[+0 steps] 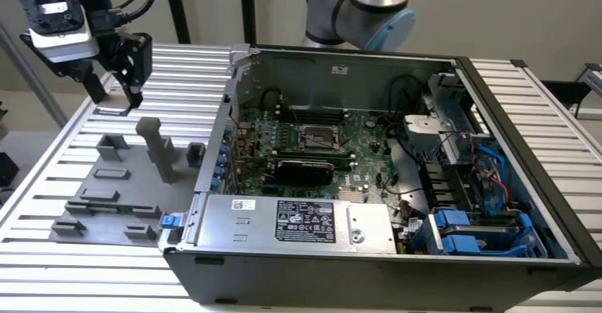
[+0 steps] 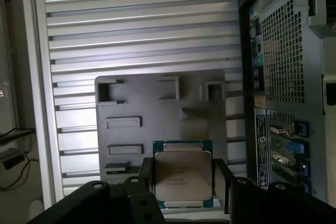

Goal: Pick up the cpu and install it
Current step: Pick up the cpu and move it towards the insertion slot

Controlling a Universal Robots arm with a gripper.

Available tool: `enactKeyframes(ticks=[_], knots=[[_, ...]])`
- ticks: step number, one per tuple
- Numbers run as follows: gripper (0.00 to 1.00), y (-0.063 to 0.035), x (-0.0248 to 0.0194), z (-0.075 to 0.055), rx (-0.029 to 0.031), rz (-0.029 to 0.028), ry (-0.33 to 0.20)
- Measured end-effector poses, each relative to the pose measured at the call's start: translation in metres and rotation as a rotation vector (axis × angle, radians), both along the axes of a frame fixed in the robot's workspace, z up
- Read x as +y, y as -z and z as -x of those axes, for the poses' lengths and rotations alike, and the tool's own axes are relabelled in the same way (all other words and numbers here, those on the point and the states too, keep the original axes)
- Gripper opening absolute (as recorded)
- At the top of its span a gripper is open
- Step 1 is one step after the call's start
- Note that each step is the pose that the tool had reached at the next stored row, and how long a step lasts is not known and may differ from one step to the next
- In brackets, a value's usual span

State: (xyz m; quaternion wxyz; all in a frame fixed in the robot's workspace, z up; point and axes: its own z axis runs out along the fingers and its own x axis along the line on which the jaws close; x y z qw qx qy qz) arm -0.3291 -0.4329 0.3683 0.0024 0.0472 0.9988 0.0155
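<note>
The cpu (image 2: pixel 181 174), a thin square chip with a pale metallic top on a green edge, sits between the two black fingers (image 2: pixel 144 177) of my gripper (image 2: pixel 182 182). In the exterior view the gripper (image 1: pixel 117 105) hangs at the far left above the slatted table, with the cpu (image 1: pixel 113 111) as a flat grey plate at its fingertips, lifted clear of the grey fixture plate (image 1: pixel 141 186). The metal-framed motherboard socket (image 1: pixel 318 139) lies inside the open computer case (image 1: pixel 376 256), well off to the exterior view's right of the gripper.
The fixture plate (image 2: pixel 157 103) carries several grey blocks and a tall post (image 1: pixel 155 147). The case's perforated rear panel (image 2: pixel 283 66) stands close beside the plate. Cables, a drive cage (image 1: pixel 480 228) and a power supply (image 1: pixel 301 221) crowd the case. The arm's base (image 1: pixel 362 10) is behind it.
</note>
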Motion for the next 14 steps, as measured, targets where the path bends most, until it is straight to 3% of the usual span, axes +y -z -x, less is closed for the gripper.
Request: enactKeyframes(ticks=[14], knots=[[0.55, -0.0146, 0.0021, -0.057, 0.0000, -0.0187, 0.000]])
